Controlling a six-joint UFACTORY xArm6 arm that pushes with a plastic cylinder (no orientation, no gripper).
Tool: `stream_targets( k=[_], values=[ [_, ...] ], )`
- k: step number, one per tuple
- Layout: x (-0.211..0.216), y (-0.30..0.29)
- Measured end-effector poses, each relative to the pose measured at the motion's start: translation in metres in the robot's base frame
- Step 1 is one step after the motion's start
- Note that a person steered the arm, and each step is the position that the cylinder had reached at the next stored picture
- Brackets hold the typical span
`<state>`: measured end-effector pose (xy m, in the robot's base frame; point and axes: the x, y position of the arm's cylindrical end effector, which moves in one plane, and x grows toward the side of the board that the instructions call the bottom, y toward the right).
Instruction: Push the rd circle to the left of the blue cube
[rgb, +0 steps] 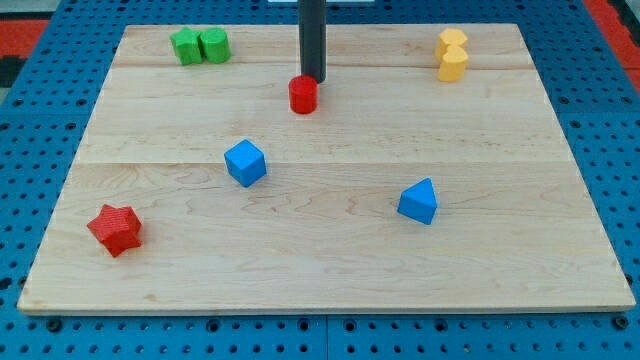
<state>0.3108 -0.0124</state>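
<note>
The red circle (303, 95), a short cylinder, stands in the upper middle of the wooden board (330, 250). The blue cube (245, 162) sits below it and to the view's left, well apart from it. My tip (313, 79) is the end of the dark rod coming down from the view's top. It rests just above and slightly right of the red circle, touching it or almost touching it.
A blue triangular block (418, 202) lies right of centre. A red star (115, 229) is at the lower left. Two green blocks (200, 46) sit at the upper left, two yellow blocks (452, 55) at the upper right. Blue pegboard (30, 150) surrounds the board.
</note>
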Motion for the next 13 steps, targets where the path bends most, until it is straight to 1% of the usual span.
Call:
stream_targets(
  k=[1,2,3,4,5,7,8,9,10,11,13],
  values=[
    [0.018,0.021],
    [0.05,0.022],
    [0.067,0.013],
    [0.057,-0.022],
    [0.02,-0.004],
    [0.0,-0.053],
    [-0.033,-0.055],
    [-0.037,-0.076],
    [-0.016,-0.096],
    [0.01,-0.101],
    [0.08,-0.109]
  ],
)
